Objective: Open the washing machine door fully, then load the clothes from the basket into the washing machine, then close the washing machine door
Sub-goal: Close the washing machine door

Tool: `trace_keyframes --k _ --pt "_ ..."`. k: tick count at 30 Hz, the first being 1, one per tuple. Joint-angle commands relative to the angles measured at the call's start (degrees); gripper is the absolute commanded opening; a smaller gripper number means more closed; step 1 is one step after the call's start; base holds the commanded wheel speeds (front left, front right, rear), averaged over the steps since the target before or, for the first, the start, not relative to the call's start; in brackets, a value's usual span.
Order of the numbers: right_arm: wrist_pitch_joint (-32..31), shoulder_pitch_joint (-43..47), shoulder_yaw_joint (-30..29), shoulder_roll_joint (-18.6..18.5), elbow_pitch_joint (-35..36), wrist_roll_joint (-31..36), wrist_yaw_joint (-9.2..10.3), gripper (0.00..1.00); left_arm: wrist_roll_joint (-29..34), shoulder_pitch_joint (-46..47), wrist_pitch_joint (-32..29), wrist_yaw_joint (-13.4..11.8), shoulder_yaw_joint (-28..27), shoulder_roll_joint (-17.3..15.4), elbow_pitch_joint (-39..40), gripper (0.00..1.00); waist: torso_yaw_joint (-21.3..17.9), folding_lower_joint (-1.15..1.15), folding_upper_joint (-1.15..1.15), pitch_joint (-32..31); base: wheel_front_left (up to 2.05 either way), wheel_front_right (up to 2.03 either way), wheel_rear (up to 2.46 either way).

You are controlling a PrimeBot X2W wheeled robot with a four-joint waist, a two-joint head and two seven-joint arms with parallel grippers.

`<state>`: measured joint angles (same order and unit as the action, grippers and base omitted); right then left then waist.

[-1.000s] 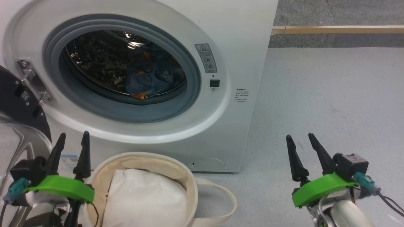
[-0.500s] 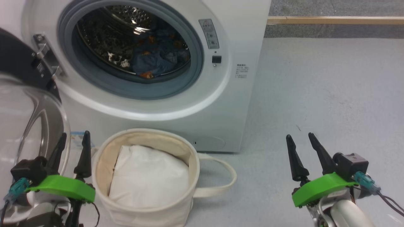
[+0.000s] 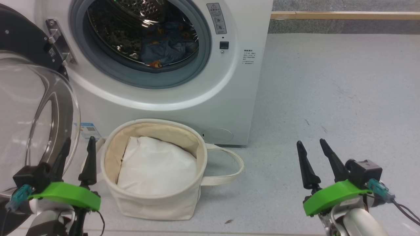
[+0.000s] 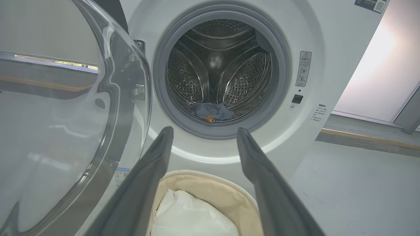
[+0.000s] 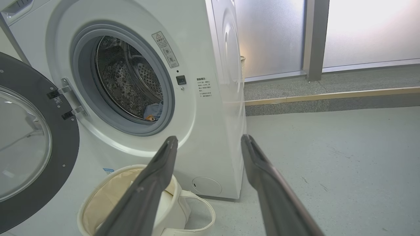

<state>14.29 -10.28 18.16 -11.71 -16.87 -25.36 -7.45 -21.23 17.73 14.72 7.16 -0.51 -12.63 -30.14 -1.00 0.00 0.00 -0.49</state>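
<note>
Head view: washer [image 3: 236, 85] stands on a grey speckled floor [image 3: 328, 98], with a wood strip [image 3: 344, 15] along the far edge. Door [image 3: 19, 36] hangs open at left. Clothes [image 3: 164, 49] lie in the drum [image 3: 131, 32]. Basket [image 3: 157, 206] sits on the floor just before the washer, holding white padding [image 3: 157, 164]. Left tool [image 3: 79, 140] and right tool [image 3: 310, 141] are both released, grasping nothing.
Left wrist view: clothes sit low at the drum's front.
Right wrist view: frosted panels [image 5: 272, 32] and a grey post [image 5: 315, 36] stand behind a raised ledge [image 5: 328, 101].
</note>
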Motion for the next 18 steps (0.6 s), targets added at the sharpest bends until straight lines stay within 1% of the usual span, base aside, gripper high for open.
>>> trace_keyframes --k 1,12,18 --pt "0.7 -1.9 1.0 -0.5 1.4 -0.2 -0.03 1.0 -0.2 2.0 0.3 0.3 -1.5 -1.6 2.2 1.0 0.1 0.0 0.0 -0.1 -0.01 0.01 0.0" --pt "0.7 -1.8 1.5 -0.8 1.3 -0.6 -0.03 1.0 0.0 1.6 0.3 0.3 -1.3 -1.5 2.2 1.0 0.7 0.0 0.0 -0.6 0.0 0.0 0.0" --pt "0.7 -1.5 2.1 -1.0 1.2 -0.9 -0.03 1.0 -0.7 1.4 0.3 0.3 -0.8 -1.2 1.2 1.0 2.6 0.0 0.0 -1.0 0.0 0.0 0.0"
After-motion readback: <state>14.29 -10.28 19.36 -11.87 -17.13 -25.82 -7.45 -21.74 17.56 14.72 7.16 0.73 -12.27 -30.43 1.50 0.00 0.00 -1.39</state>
